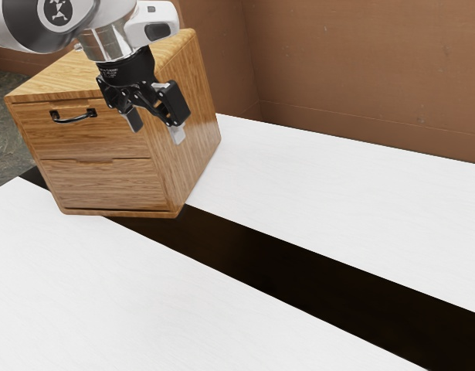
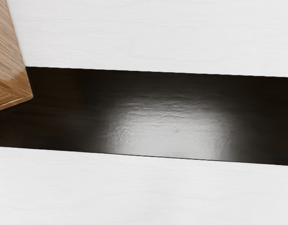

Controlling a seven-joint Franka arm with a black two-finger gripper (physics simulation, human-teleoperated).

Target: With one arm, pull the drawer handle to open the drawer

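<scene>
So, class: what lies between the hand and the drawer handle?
Nothing: in the exterior view, just bare wooden drawer front separates the hand from the drawer handle.

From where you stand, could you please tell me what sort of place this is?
Probably a bare simulated test room: a small wooden drawer cabinet sits on a white table with a glossy dark strip, plain brown walls stand behind, and my open pincer hangs by the cabinet.
</scene>
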